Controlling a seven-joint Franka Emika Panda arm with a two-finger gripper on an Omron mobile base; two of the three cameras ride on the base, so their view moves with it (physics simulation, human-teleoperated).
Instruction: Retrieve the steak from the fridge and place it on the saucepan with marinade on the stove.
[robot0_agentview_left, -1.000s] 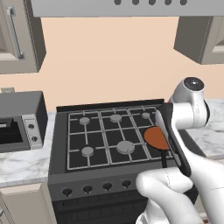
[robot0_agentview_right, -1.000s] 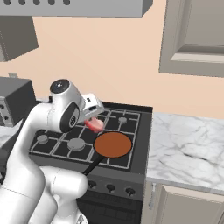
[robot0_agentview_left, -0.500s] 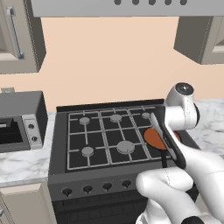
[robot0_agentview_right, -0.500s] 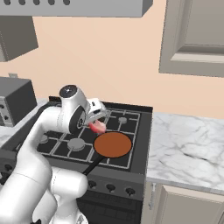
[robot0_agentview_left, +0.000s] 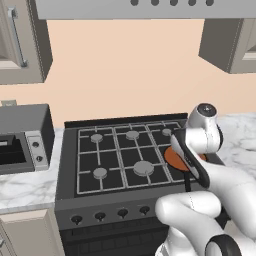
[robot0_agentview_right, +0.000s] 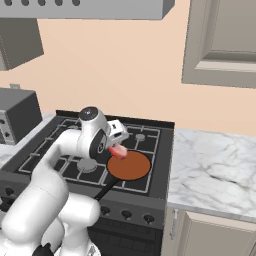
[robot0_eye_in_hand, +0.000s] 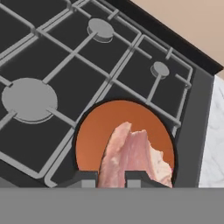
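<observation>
Stove: the dark gas range (robot0_agentview_right: 60, 160) carries the pan at its front right burner, roughly five o'clock of the cooktop in the right base view.
Saucepan: the orange-brown saucepan (robot0_eye_in_hand: 94, 131) sits flat on the grate, dark handle pointing toward the knobs.
Gripper: the gripper (robot0_eye_in_hand: 111, 178) hangs above the pan, fingers pinched on the meat.
Steak: the pink steak (robot0_eye_in_hand: 133, 157) dangles over the pan's eleven o'clock edge, apparently not yet touching it.
Progress: fetching looks done; lowering and release remain.
</observation>
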